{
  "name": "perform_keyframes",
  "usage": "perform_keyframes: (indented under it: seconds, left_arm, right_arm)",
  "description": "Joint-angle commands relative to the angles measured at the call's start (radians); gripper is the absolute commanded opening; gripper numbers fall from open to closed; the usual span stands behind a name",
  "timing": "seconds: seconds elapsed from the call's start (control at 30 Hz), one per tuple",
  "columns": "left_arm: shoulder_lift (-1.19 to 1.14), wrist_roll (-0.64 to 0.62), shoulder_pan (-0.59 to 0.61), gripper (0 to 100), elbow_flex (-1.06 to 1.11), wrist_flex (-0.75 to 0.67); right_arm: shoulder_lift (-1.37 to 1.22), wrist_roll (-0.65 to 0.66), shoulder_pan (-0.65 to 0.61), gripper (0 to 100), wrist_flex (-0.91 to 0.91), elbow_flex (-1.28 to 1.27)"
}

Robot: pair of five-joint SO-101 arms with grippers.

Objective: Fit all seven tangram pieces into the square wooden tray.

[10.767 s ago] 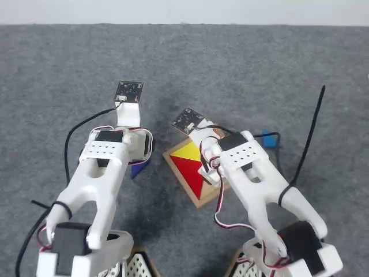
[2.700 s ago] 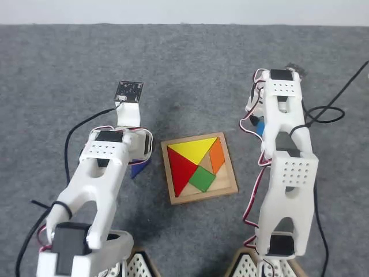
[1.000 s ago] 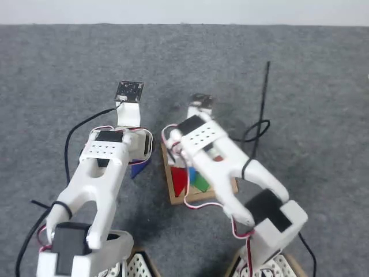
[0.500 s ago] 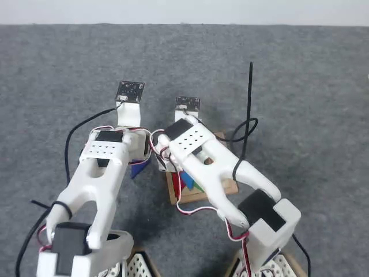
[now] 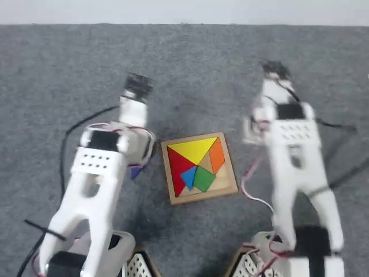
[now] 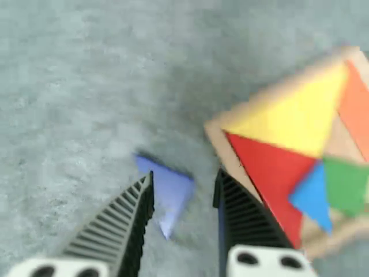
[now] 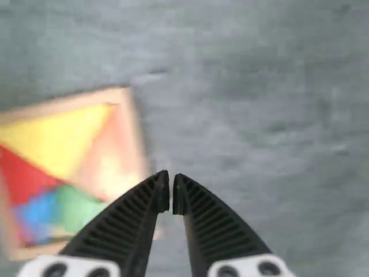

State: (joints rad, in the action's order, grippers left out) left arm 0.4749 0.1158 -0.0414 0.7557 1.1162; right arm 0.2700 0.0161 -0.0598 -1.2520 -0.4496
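As left pincer [image 6: 184, 176] gapes, triangle [image 6: 168, 193] lies beside tray [image 6: 215, 135].

the left gripper [image 6: 184, 175] is held open over the grey mat [image 6: 86, 86], and a blue triangle [image 6: 170, 193] is seen lying flat between its fingertips. just right of it the wooden tray [image 6: 215, 137] is set, with a yellow piece [image 6: 288, 118], a red piece [image 6: 271, 173], an orange piece [image 6: 354, 104], a green piece [image 6: 346, 184] and a small blue piece [image 6: 311, 195] laid inside.

The blue piece [image 6: 169, 195] between the left tool's [image 6: 183, 182] fingers is smeared; tray [image 6: 212, 128] beside it runs off frame.
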Motion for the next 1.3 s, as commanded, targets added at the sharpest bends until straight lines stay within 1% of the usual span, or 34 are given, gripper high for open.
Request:
perform_keyframes:
  seconds: [0.0,0.1,0.17,0.27,0.43,0.6,0.67,0.97,1.07,1.27]
  left_arm:
    - [0.02,0.106,-0.146,16,-0.035,0.092]
    - [-0.043,0.129,-0.226,17,-0.041,0.098]
    - [-0.089,0.127,-0.279,17,-0.041,0.091]
    - [-0.14,0.124,-0.348,17,-0.042,0.066]
    - [-0.239,0.06,-0.407,17,-0.074,0.026]
    - [-0.327,-0.017,-0.443,17,-0.133,0.018]
    - [-0.348,-0.029,-0.457,17,-0.145,0.014]
    - [-0.434,-0.026,-0.442,17,-0.143,0.012]
    - [-0.434,-0.026,-0.434,17,-0.145,0.017]
    - [-0.404,0.02,-0.44,17,-0.142,0.052]
  right_arm:
    - [0.179,0.178,0.14,0.6,0.225,-0.313]
    - [0.302,0.212,0.191,0.6,0.412,-0.557]
    - [0.371,0.227,0.206,0.6,0.472,-0.666]
    - [0.456,0.241,0.214,0.6,0.473,-0.733]
    - [0.509,0.239,0.209,0.6,0.498,-0.787]
    - [0.509,0.245,0.209,0.6,0.533,-0.806]
    - [0.509,0.245,0.209,0.6,0.533,-0.806]
    - [0.509,0.245,0.208,0.6,0.533,-0.806]
    - [0.509,0.245,0.208,0.6,0.533,-0.806]
    - [0.509,0.245,0.208,0.6,0.533,-0.806]
